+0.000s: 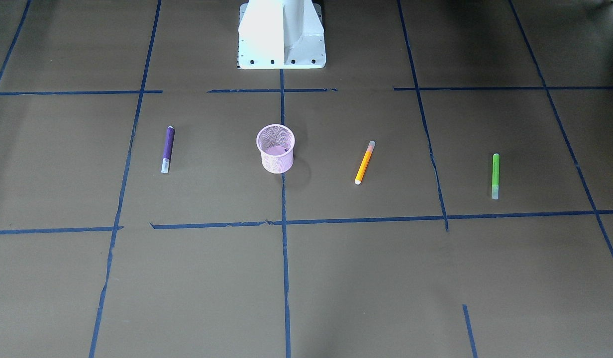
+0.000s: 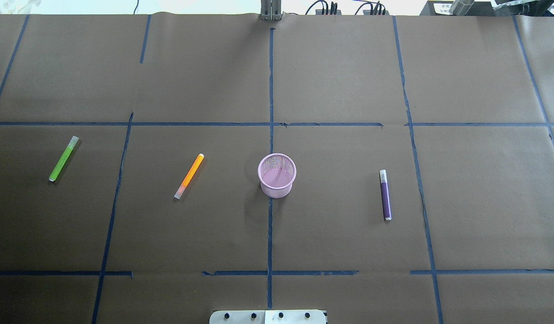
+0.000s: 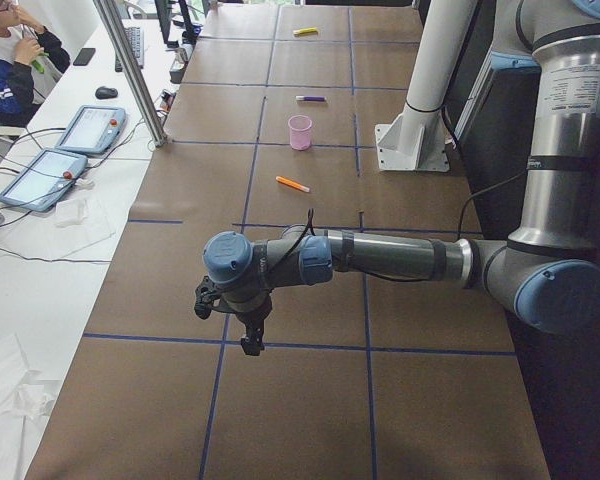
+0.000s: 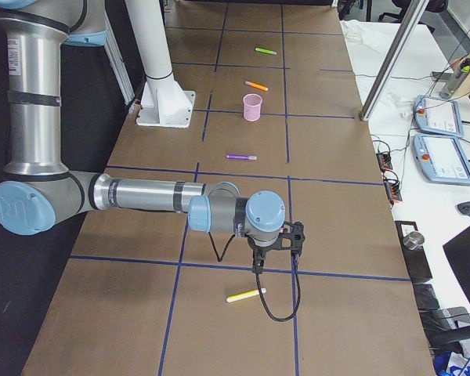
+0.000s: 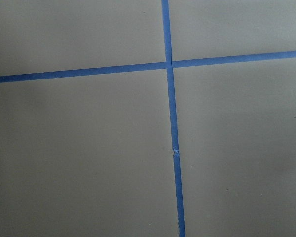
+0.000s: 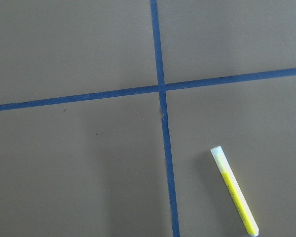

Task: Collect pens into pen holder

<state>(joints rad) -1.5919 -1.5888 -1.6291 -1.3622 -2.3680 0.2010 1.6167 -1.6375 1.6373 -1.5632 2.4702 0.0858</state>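
The pink mesh pen holder (image 2: 277, 175) stands upright and empty at the table's middle (image 1: 275, 148). The purple pen (image 2: 385, 195) lies to its right, and the orange pen (image 2: 189, 176) and the green pen (image 2: 64, 158) lie to its left. All three lie flat on the table. My left gripper (image 3: 250, 345) shows only in the exterior left view, hanging over bare table far from the pens. My right gripper (image 4: 258, 266) shows only in the exterior right view. I cannot tell whether either is open or shut. No fingers show in the wrist views.
A yellow pen (image 4: 245, 295) lies on the table just below my right gripper and shows in the right wrist view (image 6: 234, 190). Blue tape lines (image 2: 270, 225) grid the brown paper. The robot's white base (image 1: 281, 35) stands at the table's edge. An operator (image 3: 10, 60) sits beside the table.
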